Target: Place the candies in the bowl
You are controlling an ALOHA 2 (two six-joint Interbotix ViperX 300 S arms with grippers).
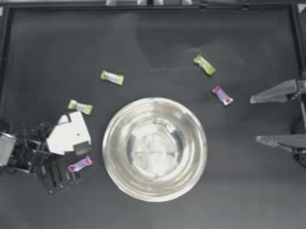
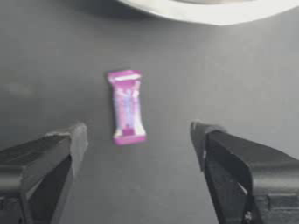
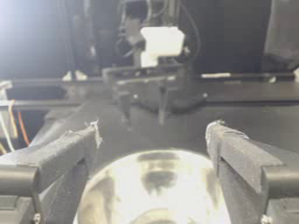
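A: Item one, the bowl [image 1: 155,149]?

B: One large shiny metal bowl, upright on the dark table [image 1: 251,197], a little below the middle in the top view. Nothing shows inside it but reflections. Its rim also shows in the left wrist view [image 2: 216,11] and it fills the foreground of the right wrist view [image 3: 154,188].

A: Candies, count and place?

B: Five, all on the table, none in the bowl. Yellow-green candy [image 1: 112,77], up and left of the bowl, well apart from it. Second yellow-green candy [image 1: 80,107], left of the bowl, just above the left arm's white wrist block [image 1: 69,133]. Third yellow-green candy [image 1: 204,65], up and right of the bowl. Pink candy [image 1: 222,95], just below that one, near the bowl's upper right rim. Second pink candy [image 1: 79,164], left of the bowl's lower left side, lying flat.

A: Left gripper [image 1: 70,172]?

B: Low over the table beside the second pink candy. In the left wrist view the jaws stand wide apart, one at each side, with that candy [image 2: 126,107] just ahead of the gap between them. They grasp nothing and do not touch it.

A: Right gripper [image 1: 266,118]?

B: At the right edge, drawn back, well apart from the bowl. Jaws spread, grasping nothing; its wrist view [image 3: 152,135] looks across the bowl to the left arm [image 3: 146,87].
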